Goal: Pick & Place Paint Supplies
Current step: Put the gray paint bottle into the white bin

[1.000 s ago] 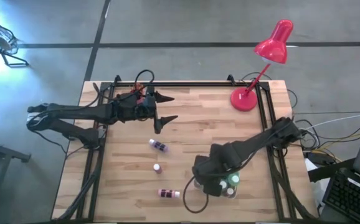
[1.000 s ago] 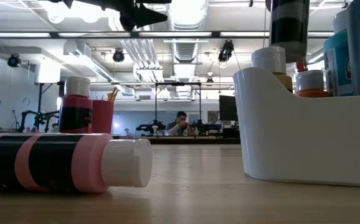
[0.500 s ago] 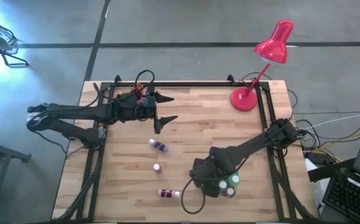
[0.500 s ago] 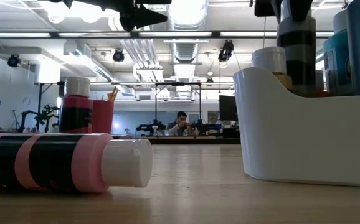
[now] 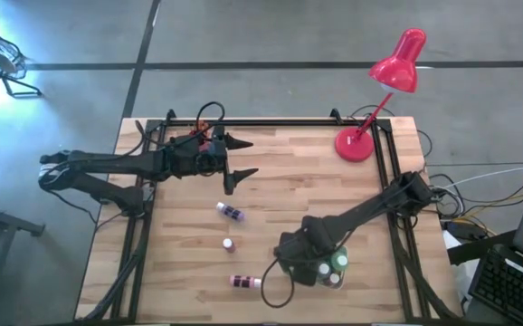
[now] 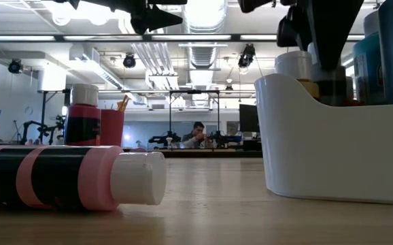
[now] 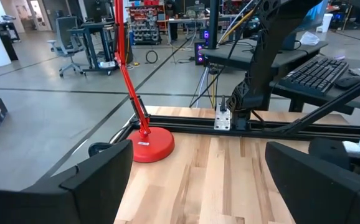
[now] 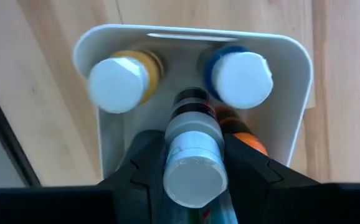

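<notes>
My right gripper (image 8: 192,144) is shut on a white-capped paint bottle with black bands (image 8: 192,106), over the white caddy (image 8: 192,36) at the table's near right (image 5: 332,276). The caddy holds a yellow bottle (image 8: 125,81), a blue one (image 8: 239,78) and an orange one (image 8: 245,138). Loose on the table are a purple bottle lying down (image 5: 230,212), a small one standing (image 5: 229,244) and a pink-and-black one on its side (image 5: 244,282). Over the table's far left, my left gripper (image 5: 239,161) hangs open and level. My right gripper pinches the bottle's upper body just under the white cap (image 8: 192,132) between its two fingers (image 8: 144,165). The fingers point down from above. The bottle hangs upright, its lower part (image 6: 331,83) sunk behind the caddy's wall; whether its bottom rests on the floor is hidden.
A red desk lamp (image 5: 370,136) stands at the far right corner, its base (image 7: 149,144) ahead of my left gripper. Black rails run along the table's edges. Bare wood lies between the loose bottles and the caddy (image 6: 332,146).
My right gripper has gone down toward the caddy with the banded bottle, still shut on it. The bottle stays upright, and its lower part has sunk below the caddy's rim among the other bottles.
</notes>
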